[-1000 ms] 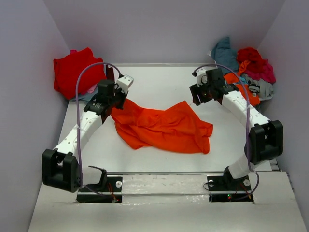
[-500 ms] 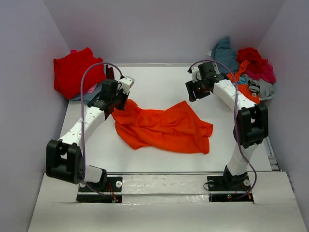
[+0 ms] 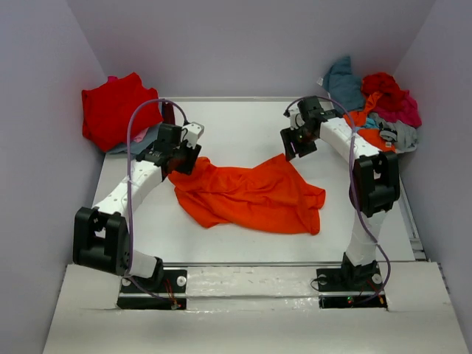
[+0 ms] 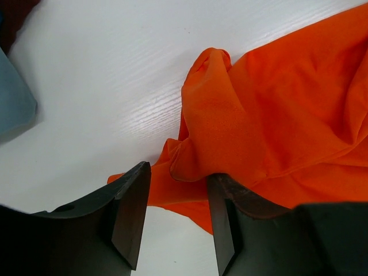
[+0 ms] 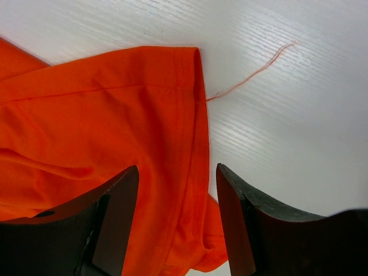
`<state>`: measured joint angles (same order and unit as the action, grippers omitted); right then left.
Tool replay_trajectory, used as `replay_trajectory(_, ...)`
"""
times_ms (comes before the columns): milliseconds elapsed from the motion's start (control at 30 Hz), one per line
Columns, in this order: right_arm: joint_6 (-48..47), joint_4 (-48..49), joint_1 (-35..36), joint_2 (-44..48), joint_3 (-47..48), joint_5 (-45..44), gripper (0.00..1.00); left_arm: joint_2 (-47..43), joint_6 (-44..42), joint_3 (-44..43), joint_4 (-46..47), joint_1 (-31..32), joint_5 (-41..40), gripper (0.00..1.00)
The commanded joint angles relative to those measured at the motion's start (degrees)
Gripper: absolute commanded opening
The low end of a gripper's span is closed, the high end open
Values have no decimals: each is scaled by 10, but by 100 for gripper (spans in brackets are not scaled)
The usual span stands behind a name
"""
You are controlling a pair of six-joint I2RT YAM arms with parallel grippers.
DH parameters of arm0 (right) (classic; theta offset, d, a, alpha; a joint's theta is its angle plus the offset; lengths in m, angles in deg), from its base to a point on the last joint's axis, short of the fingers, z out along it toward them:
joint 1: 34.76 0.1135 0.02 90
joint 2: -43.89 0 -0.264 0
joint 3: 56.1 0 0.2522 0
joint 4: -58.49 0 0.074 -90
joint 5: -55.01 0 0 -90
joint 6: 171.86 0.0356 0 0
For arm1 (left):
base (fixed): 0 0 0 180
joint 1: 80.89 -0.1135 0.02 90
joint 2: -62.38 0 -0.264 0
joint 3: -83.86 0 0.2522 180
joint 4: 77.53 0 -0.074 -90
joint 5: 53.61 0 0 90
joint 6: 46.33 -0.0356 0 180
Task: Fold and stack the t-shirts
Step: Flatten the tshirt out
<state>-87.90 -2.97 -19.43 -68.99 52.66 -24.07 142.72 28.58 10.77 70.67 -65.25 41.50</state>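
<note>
Cloth this limp and light, the orange t-shirt [image 3: 251,195] probably wants pinching at its edges, where left fingers [image 4: 131,213] and right fingers [image 5: 118,213] hover open, empty.

White tabletop [image 3: 243,125] with fine wood grain, boxed in by plain pale lilac panels: back wall [image 3: 243,44], left wall [image 3: 37,184], right wall [image 3: 450,184]. Along the near edge, a shiny metal strip [image 3: 251,284]. Nearer still, a pale grey ledge [image 3: 251,332]. Soft, even lighting; only faint shadows.

the orange t-shirt [image 4: 276,115] runs off both wrist views' edges.
</note>
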Motion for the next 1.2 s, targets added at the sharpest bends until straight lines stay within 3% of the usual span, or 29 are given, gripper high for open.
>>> replay_trajectory(0, 13, -3, -3, -11, 4, 14, 61, 18, -3, -4, -6, -3, 17, 55)
replay_trajectory(333, 18, -6, -3, -85, 74, 14, 53, 41, -8, -30, -17, -9, 14, 56)
replay_trajectory(667, 18, -27, -3, -136, 166, 10, 53, 42, -13, -39, -26, -9, 13, 56)
replay_trajectory(1167, 27, -28, -3, -139, 151, 31, 52, 40, -14, -38, -31, -14, 18, 55)
